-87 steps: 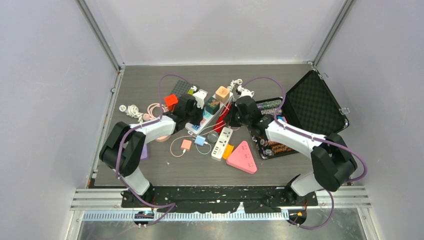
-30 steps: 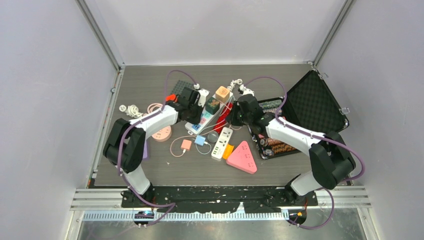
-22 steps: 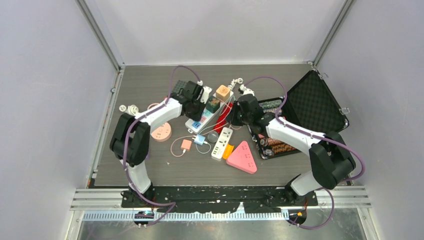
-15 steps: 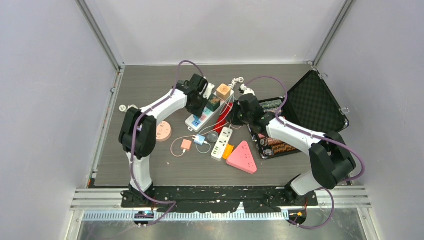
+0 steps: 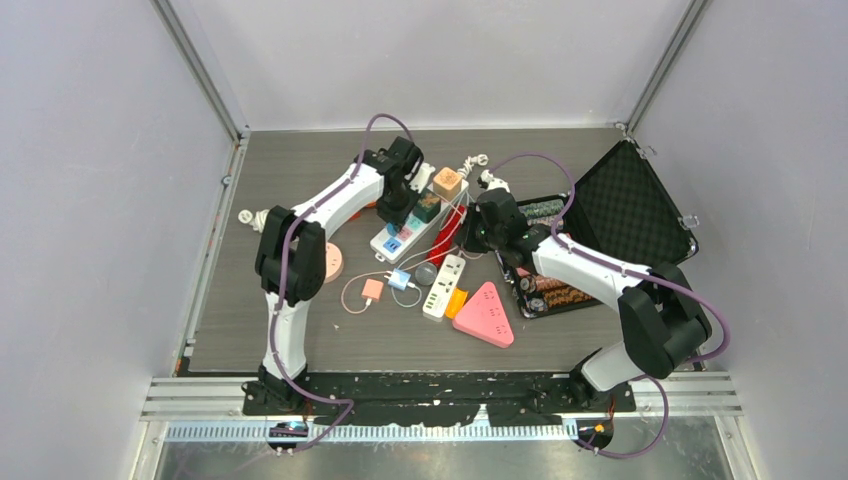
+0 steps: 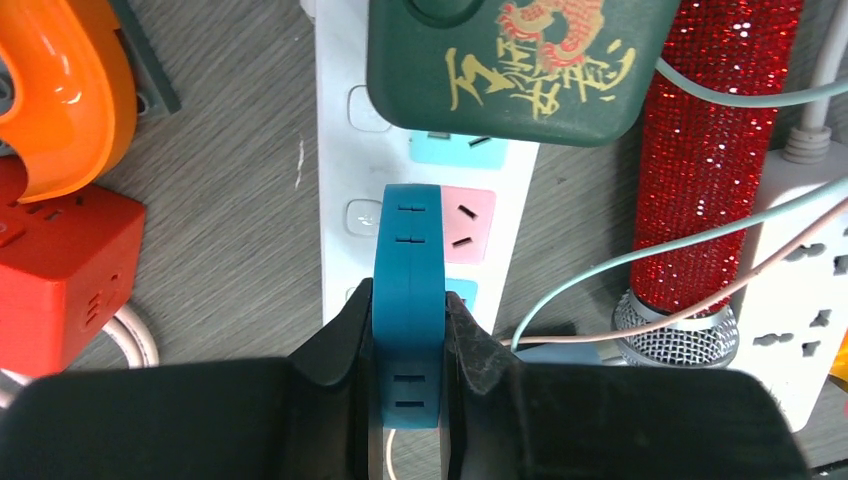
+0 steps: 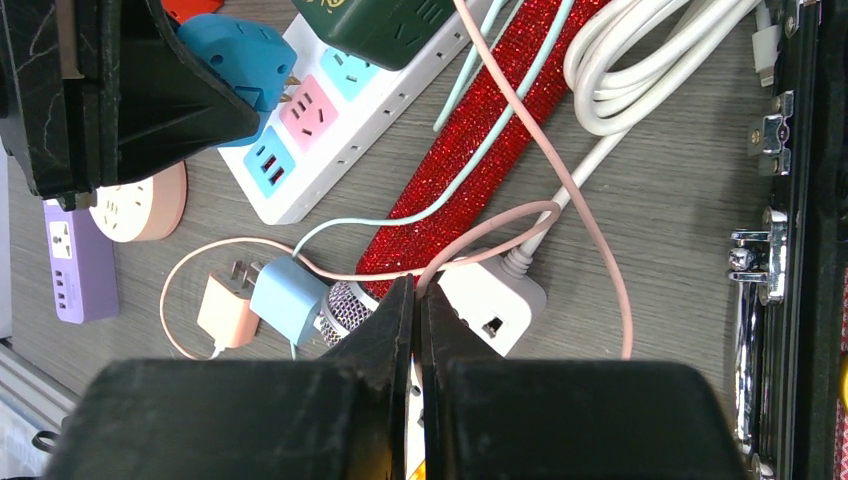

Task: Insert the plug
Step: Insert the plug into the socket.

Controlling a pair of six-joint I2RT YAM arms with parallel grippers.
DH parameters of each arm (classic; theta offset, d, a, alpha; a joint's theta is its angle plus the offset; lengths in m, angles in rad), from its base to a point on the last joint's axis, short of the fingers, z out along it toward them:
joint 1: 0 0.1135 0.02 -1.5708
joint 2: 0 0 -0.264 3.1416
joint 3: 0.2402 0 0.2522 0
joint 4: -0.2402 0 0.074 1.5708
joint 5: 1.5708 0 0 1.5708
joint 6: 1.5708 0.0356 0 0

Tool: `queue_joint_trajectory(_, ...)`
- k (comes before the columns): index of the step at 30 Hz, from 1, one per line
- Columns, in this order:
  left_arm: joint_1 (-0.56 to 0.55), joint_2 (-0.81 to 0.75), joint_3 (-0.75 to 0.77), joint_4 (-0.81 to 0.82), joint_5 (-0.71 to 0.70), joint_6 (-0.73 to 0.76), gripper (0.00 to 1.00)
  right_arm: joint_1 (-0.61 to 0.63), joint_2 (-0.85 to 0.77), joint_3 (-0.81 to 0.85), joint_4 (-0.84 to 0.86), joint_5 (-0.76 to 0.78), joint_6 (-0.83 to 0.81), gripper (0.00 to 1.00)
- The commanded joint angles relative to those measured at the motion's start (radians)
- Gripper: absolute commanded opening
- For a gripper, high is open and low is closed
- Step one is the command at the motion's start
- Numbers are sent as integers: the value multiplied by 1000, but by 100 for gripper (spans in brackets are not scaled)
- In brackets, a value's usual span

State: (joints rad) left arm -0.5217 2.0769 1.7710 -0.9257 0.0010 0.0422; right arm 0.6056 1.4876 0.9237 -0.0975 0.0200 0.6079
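Here, the blue plug (image 6: 408,250) was clamped between the nearly closed jaws of the left gripper (image 6: 408,312). It was held just above the white power strip (image 6: 335,150), beside its pink socket (image 6: 466,225). The right wrist view showed the prongs bare, so the plug was judged not yet seated. Over the preceding 3 seconds the left arm had turned its gripper while keeping it over the strip. Transport therefore appeared finished, with alignment and the downward push remaining. 1 green adapter (image 6: 505,60) already occupied the socket just beyond, leaving little room on that side. The right gripper (image 7: 415,300) had stayed nearly closed on a pink cable beside the red glitter microphone (image 7: 470,150).
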Motion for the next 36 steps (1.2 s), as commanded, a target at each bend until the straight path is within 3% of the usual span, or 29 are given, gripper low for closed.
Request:
queue_joint_trajectory(1,-1,-11,2,-36,78,16,0,-5,-29,35,0,8,0,5)
queue_joint_trajectory(12,-7,-45,25,-47,108,1,0,-6,-18,44,-5,8,-7,5)
queue_joint_trajectory(18,-6,27,76,-95,112,5,0,-8,-11,49,-8,5,-8,5)
queue_joint_trajectory(36,-4,60,104,-103,35,25,0,-18,-8,44,-8,1,-7,5)
